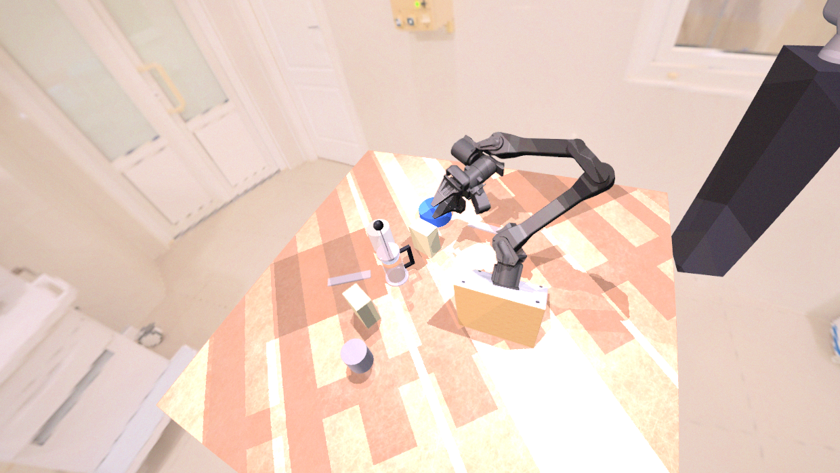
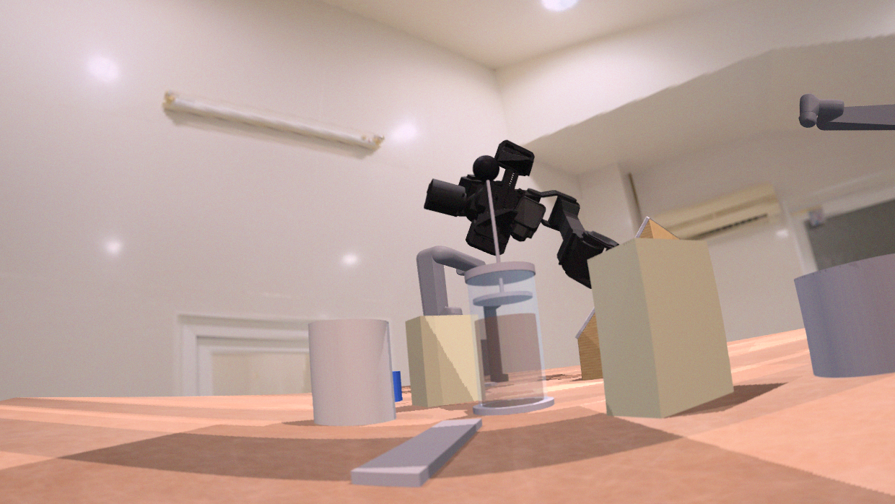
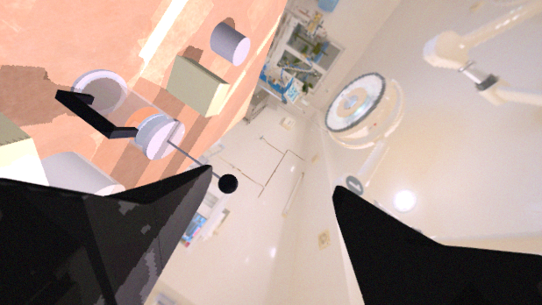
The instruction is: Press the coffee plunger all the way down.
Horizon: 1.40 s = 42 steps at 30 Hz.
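On counter (image 1: pixel 593 247), press (image 1: pixel 392 253) upright among blocks, plunger knob (image 1: pixel 379 224) fully up. End effector (image 1: pixel 437 204) wide open, holding nothing, well apart facing press; prob. spread to straddle knob.

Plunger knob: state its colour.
Black; the plunger knob shows best in the wrist view.

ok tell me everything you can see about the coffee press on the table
The coffee press is a clear, glass-like cylinder standing upright on a pale round base, with a black angular handle on one side. A pale disc lid caps it, and a thin grey rod rises through the lid to a black ball knob. The plunger is still raised: its filter disc sits just under the lid. Only the table touches it. A grey flat bar and cream blocks lie close by. The open claw is away from it.
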Tool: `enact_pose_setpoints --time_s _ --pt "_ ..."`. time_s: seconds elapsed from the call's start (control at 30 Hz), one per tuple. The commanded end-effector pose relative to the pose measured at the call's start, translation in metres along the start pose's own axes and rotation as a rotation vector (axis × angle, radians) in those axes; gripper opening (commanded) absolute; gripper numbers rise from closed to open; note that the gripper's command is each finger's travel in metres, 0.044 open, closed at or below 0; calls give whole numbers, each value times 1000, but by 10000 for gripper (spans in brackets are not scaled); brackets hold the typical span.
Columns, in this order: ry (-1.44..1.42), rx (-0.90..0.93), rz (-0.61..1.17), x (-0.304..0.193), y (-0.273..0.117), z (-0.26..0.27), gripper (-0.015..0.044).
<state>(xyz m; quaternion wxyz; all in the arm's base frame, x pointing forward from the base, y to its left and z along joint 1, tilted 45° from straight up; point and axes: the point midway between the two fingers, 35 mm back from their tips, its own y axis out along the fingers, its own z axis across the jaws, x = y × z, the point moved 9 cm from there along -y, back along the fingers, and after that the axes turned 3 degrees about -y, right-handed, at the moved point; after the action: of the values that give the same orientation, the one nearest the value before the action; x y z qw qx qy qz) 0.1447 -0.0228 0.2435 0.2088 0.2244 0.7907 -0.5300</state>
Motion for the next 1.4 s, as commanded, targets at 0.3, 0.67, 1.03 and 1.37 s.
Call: enact_pose_setpoints --time_s 0.3,0.67,1.03,1.37 --pt "-894 207 -167 -22 40 2 440" --pt "-2227 452 -655 -46 102 -29 440" --pt "-3014 616 -1421 -41 145 -89 440" --pt "-3232 521 -1894 -31 156 -105 440"
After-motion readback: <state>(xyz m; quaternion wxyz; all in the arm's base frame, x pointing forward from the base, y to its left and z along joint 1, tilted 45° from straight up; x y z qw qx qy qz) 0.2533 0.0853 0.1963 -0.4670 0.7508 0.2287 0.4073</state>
